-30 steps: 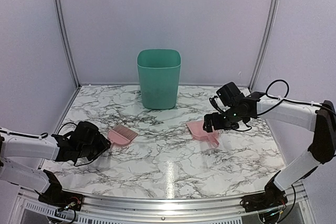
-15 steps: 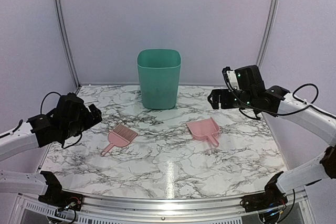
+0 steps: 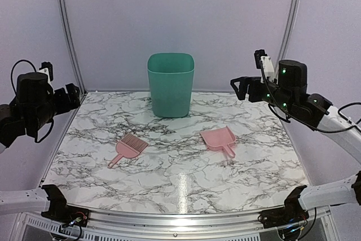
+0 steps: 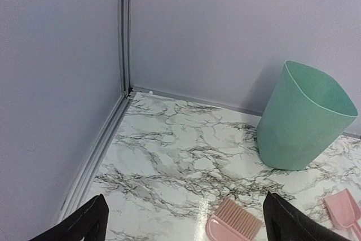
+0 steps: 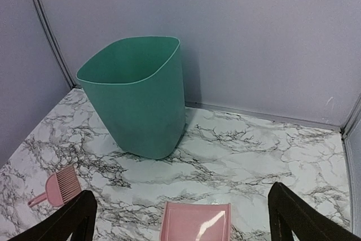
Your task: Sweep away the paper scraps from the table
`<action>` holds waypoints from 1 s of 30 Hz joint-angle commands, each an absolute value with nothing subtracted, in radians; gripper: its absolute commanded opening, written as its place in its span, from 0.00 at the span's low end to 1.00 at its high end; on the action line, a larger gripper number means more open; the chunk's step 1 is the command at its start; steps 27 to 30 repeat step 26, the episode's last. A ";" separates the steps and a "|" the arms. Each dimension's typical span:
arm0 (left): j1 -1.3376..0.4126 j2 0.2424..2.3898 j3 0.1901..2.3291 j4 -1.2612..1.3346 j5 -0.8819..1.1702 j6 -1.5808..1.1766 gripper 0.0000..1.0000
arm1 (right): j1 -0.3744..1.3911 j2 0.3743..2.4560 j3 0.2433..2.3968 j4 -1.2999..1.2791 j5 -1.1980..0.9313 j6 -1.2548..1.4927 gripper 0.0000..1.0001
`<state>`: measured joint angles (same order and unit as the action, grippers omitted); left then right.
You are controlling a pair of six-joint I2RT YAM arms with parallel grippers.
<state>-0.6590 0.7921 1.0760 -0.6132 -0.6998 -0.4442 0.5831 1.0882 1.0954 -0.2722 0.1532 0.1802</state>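
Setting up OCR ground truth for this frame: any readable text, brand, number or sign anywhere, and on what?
No text can be read in any of the three views.
green bin: plain, no label or mark.
pink brush and pink dustpan: no lettering visible.
table: only marble veins.
walls: blank panels, no signs.
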 commanded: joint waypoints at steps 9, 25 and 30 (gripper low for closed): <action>-0.655 0.586 0.874 -0.709 -0.822 -0.388 0.99 | 0.574 1.055 1.036 -0.209 0.128 0.171 0.98; -0.655 0.496 0.778 -0.691 -0.810 -0.411 0.99 | 0.573 1.039 1.017 -0.218 0.145 0.190 0.99; -0.655 0.490 0.777 -0.689 -0.809 -0.410 0.99 | 0.574 1.037 1.014 -0.213 0.145 0.191 0.99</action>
